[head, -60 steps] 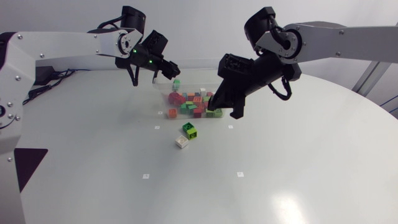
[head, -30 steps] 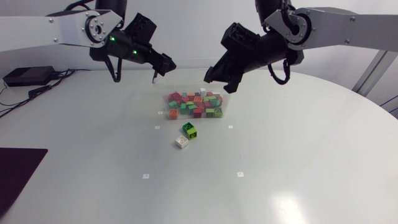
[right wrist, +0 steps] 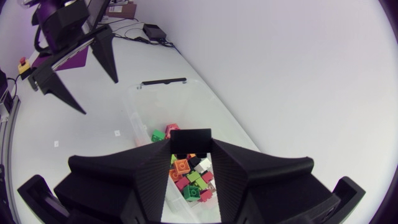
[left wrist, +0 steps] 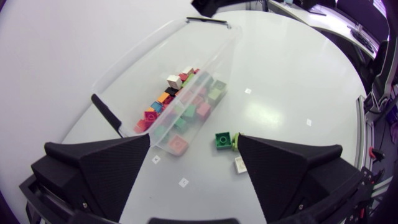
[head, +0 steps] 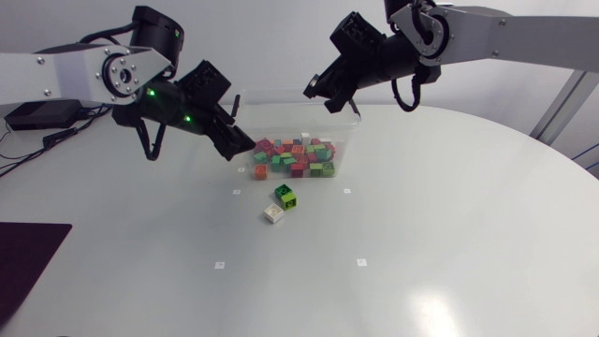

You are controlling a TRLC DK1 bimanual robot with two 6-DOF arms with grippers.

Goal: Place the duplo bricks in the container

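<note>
Hovering just beside the left end of the clear container [head: 350, 139], the left gripper [head: 240, 148] has its fingers spread wide, grasping nothing. Mixed duplo bricks [head: 292, 157] lie inside the container. A white brick [head: 272, 214] and a green brick [head: 285, 196] sit side by side on the table [head: 421, 243] near its front wall. The right gripper [head: 325, 94] hangs above the container's far edge, fingers slightly parted and empty.
</note>
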